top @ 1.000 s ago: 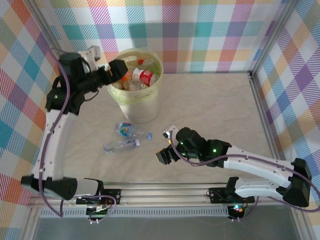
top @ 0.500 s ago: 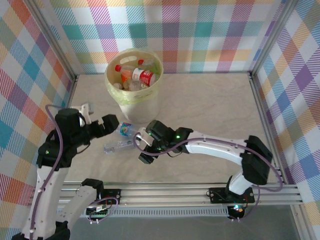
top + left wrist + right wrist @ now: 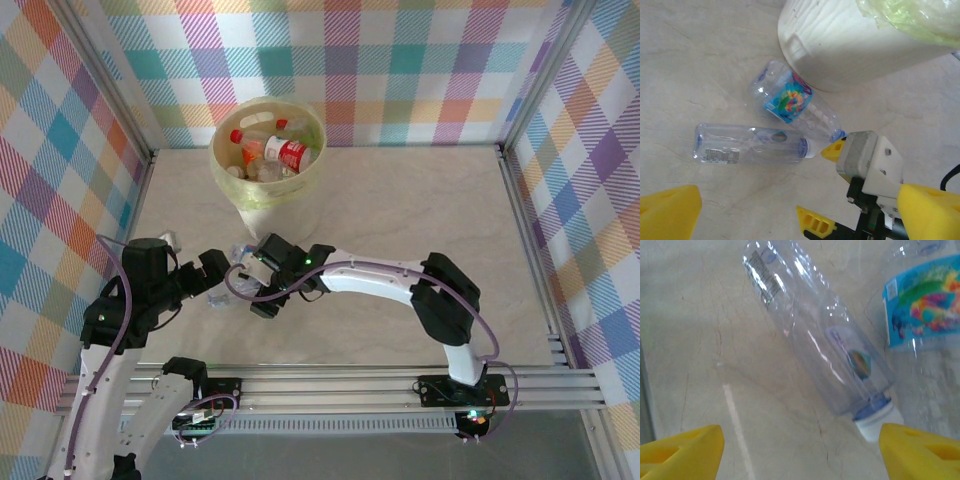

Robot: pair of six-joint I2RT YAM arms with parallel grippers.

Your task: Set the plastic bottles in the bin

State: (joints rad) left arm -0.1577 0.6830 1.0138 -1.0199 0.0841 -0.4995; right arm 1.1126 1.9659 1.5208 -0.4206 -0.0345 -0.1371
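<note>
**Two loose bottles on the table, both pincers open beside them.**

Towards the near-left corner of the pale marbled table (image 3: 420, 210), the left gripper (image 3: 216, 270) stands with its jaws spread wide and empty, just left of the bottles. The right gripper (image 3: 800, 455) hovers over them with its yellow fingertips (image 3: 682, 450) well apart (gripping nothing). Between them lies the white-capped neck of the clear plastic bottle with a small barcode label (image 3: 825, 345), which is on its side. Its cap is close to that of the clear plastic bottle with a blue multicoloured label (image 3: 790, 100), which lies just beside the foot of the round pale yellow plastic bin (image 3: 285, 215). The bin stands near the far-left corner and holds several bottles, including a red-labelled bottle (image 3: 290, 152).
</note>
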